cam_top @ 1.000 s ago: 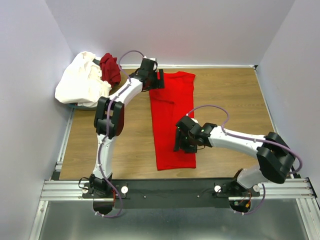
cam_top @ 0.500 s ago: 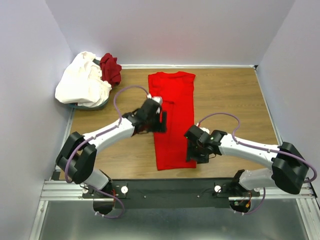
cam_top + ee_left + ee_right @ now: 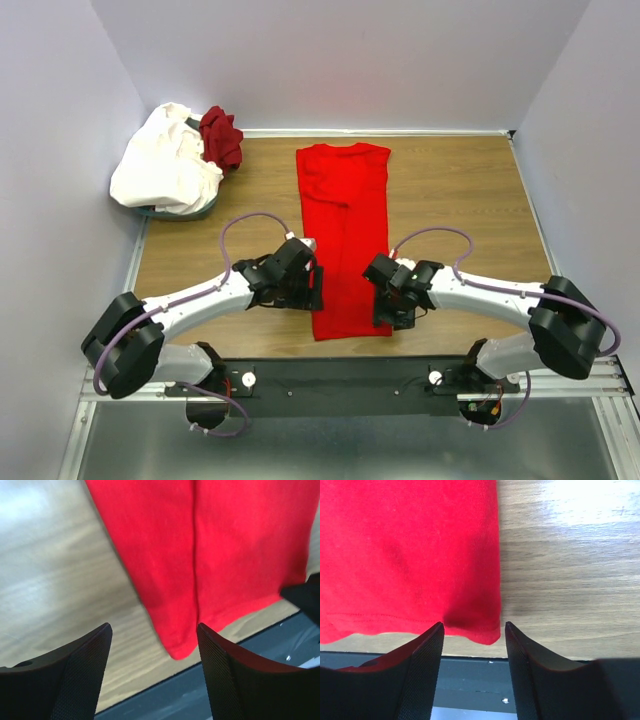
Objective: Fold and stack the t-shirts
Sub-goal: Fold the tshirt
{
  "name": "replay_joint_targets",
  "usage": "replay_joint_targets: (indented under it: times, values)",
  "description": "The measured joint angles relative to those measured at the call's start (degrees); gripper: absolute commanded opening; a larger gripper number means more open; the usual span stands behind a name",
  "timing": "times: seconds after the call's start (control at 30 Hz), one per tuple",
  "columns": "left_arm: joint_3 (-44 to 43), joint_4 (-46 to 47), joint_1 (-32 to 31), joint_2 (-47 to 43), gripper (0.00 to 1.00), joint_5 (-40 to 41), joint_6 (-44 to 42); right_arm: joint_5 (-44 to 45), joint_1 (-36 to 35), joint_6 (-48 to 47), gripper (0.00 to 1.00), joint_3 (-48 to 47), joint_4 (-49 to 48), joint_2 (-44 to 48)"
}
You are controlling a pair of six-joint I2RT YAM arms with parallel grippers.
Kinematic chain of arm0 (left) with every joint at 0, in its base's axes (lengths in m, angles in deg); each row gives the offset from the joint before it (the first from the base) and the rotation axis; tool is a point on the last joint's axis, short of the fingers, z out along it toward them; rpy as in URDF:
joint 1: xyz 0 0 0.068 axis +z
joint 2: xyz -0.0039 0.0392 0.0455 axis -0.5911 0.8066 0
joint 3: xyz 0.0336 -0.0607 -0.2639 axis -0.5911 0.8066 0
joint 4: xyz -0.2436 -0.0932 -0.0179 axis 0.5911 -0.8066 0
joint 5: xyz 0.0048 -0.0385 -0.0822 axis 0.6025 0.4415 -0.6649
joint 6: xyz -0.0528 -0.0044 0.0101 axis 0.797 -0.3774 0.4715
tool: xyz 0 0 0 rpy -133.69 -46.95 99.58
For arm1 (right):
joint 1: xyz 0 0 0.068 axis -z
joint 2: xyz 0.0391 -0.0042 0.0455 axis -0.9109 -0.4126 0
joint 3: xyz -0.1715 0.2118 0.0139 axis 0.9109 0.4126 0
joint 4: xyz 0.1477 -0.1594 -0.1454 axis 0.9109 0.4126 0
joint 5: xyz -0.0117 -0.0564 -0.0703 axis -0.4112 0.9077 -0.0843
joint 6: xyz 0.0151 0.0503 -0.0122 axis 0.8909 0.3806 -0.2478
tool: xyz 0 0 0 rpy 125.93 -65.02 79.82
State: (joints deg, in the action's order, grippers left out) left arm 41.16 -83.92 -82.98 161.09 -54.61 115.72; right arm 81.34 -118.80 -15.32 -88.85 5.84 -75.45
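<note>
Where the red t-shirt (image 3: pixel 345 240) lies: folded into a long strip mid-table (image 3: pixel 460 190), hem toward the arms.
Left gripper (image 3: pixel 152 630): jaws apart, over the hem's left corner.
Right gripper (image 3: pixel 474 626): jaws apart, over the hem's right corner.
Other 2: white t-shirt (image 3: pixel 160 165) and maroon t-shirt (image 3: pixel 220 135), heaped at far left.

walls (image 3: pixel 350 60) pale lilac | table (image 3: pixel 460 200) wood-grain, glare patches | near rail (image 3: pixel 120 378) aluminium

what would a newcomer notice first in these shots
The bright red t-shirt lies folded into a long strip down the middle of the wooden table. The left hand and right hand hang open over its two near corners. A white t-shirt and a maroon t-shirt lie heaped at the far left corner.
</note>
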Motion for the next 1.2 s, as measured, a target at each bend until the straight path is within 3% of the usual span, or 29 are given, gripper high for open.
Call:
replay_joint_targets:
  times: [0.67,0.77,0.87,0.9,1.0,1.1,1.2]
  values:
    - [6.95,3.93,-6.6,1.16,0.63,-5.62,6.01,0.9,-0.68,0.39,0.29,-0.85,-0.15,-2.4]
    - [7.04,6.93,-6.97,2.47,0.57,-7.08,6.6,0.9,-0.76,0.7,0.21,-0.04,-0.17,-1.84]
    - [7.19,9.18,-7.45,3.82,0.37,-7.8,6.86,0.87,-0.79,1.16,0.17,0.52,-0.15,-1.46]
    - [7.28,9.6,-7.61,4.28,0.26,-7.91,7.04,0.87,-0.79,1.27,0.16,0.66,-0.15,-1.33]
    - [7.65,10.38,-8.09,4.96,0.1,-8.04,7.61,0.87,-0.79,1.7,0.08,0.92,-0.15,-1.01]
    - [8.15,10.71,-8.33,5.09,0.0,-8.15,7.58,0.87,-0.79,2.25,0.03,1.05,-0.15,-0.68]
    - [8.26,10.97,-8.48,5.09,0.0,-8.2,7.67,0.87,-0.79,2.86,0.01,1.36,-0.13,-0.33]
